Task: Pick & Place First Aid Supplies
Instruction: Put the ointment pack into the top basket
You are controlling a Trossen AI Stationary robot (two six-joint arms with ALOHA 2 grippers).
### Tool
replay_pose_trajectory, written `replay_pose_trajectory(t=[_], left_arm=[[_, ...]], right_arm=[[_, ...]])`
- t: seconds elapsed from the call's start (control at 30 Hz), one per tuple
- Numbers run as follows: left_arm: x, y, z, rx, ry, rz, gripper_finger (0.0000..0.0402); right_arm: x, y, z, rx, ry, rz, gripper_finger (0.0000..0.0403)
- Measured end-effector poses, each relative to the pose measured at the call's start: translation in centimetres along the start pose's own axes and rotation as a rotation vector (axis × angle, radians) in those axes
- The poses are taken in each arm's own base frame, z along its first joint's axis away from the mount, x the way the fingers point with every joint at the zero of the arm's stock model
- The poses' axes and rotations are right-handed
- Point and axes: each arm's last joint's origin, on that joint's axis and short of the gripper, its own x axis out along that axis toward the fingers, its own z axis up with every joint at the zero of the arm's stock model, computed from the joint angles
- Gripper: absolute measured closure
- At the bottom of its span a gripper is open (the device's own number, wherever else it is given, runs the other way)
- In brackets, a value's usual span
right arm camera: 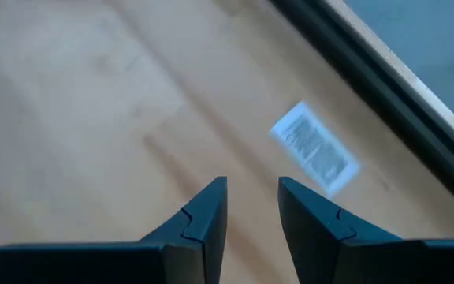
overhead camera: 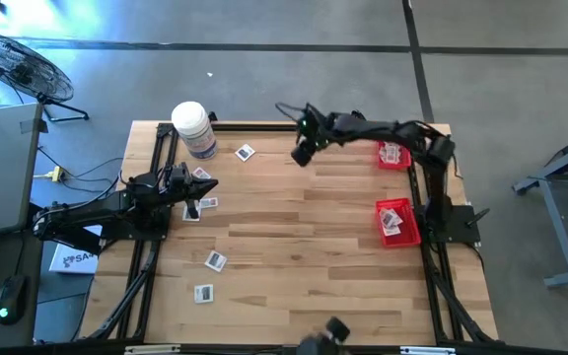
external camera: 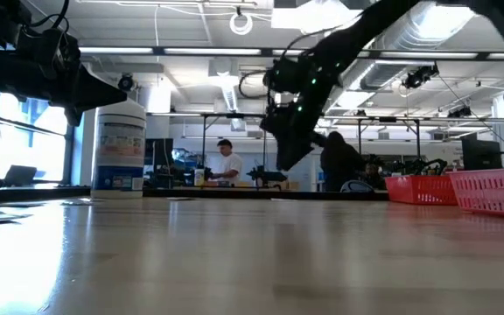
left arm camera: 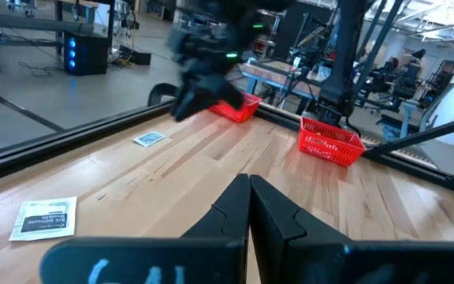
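Several small white packets lie flat on the wooden table: one near the far edge, a few beside my left gripper, and two nearer the front. My left gripper hovers by the left-side packets, fingers shut on nothing, and a packet lies close to it. My right gripper reaches along the far edge, raised above the table. It is open, and the far packet lies on the wood just beyond its fingertips.
A big white jar stands at the far left corner. Two red baskets holding packets sit along the right edge. A black frame rail runs round the table. The middle of the table is bare wood. People stand in the room beyond.
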Motion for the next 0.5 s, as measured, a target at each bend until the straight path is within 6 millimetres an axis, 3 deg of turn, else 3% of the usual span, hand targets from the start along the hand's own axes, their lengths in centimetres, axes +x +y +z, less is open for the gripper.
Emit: replay_pose_trajectory(t=[0.23, 0.5], left_arm=[[0.0, 0.0, 0.0, 0.0, 0.0, 0.0, 0.0401], [0.0, 0.0, 0.0, 0.0, 0.0, 0.001, 0.0401]], right_arm=[[4.5, -4.0, 1.7, 0.056, 0.04, 0.043, 0.0295], [6.7, -4.9, 0.5, 0.072, 0.105, 0.052, 0.0295]])
